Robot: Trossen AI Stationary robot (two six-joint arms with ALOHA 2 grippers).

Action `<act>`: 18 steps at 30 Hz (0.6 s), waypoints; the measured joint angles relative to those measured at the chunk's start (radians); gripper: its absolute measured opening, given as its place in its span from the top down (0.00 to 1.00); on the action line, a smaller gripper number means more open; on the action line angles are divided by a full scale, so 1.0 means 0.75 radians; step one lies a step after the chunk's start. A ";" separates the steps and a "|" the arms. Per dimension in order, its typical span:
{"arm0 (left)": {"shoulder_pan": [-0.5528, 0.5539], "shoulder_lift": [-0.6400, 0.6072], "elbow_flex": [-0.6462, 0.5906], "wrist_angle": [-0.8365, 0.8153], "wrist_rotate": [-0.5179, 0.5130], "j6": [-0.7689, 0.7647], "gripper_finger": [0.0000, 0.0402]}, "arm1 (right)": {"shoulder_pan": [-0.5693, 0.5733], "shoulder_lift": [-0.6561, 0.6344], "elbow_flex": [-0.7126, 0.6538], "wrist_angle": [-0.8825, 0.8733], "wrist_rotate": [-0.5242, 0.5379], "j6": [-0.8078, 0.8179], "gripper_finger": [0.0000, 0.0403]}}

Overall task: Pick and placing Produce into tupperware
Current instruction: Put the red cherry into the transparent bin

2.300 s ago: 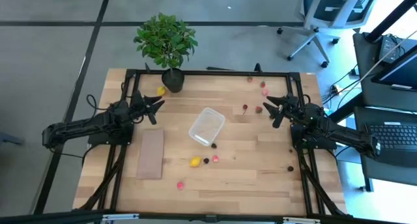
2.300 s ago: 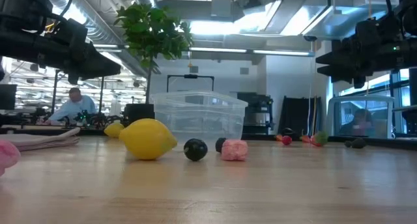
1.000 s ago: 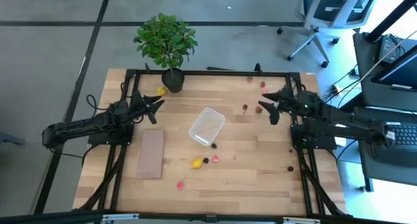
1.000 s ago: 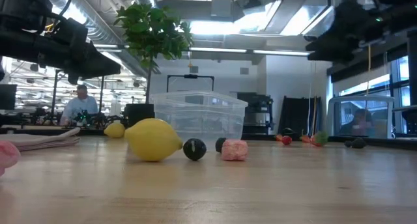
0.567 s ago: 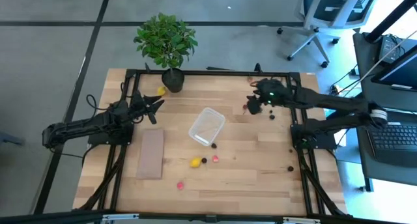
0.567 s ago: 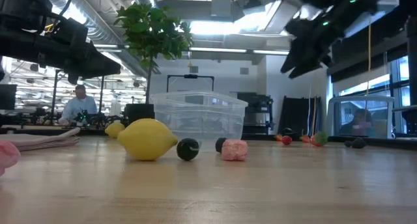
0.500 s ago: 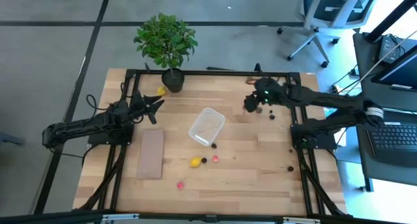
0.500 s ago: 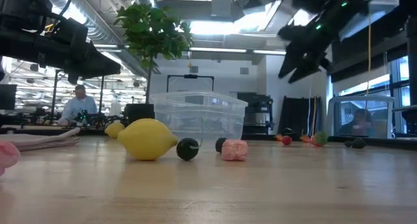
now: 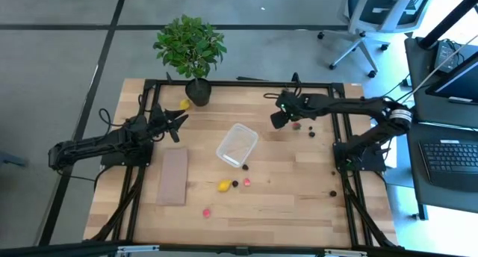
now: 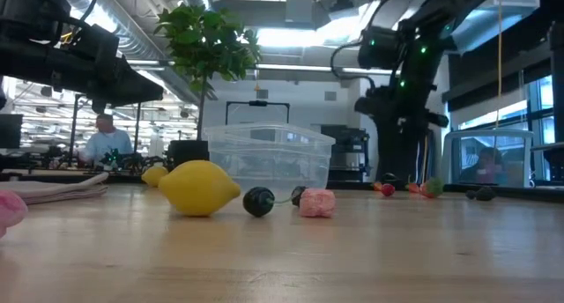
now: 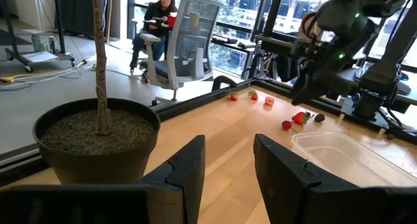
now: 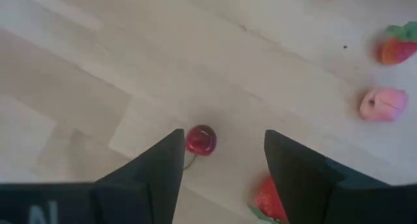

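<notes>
Right pincer (image 12: pixel 220 160) hangs part-open and empty directly above a red cherry (image 12: pixel 201 140) on the worktop (image 9: pixel 299 205), right of the clear tupperware (image 9: pixel 237 145); left pincer (image 9: pixel 179 122) waits part-open near the plant pot (image 9: pixel 198 92).

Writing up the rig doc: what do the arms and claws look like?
Two matte black jointed arms. Each claw has two flat, dark, angular fingers: left claw, right claw. The right arm carries small green indicator lights and looping black cables. No markings readable.
</notes>
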 joint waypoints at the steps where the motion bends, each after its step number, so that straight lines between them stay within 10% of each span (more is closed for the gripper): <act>1: 0.000 0.000 0.000 0.000 0.000 0.000 0.69 | 0.000 0.012 0.000 0.004 -0.005 -0.001 0.47; 18: 0.000 0.000 0.000 0.000 0.000 0.000 0.69 | 0.000 0.163 0.000 0.124 -0.014 -0.001 0.47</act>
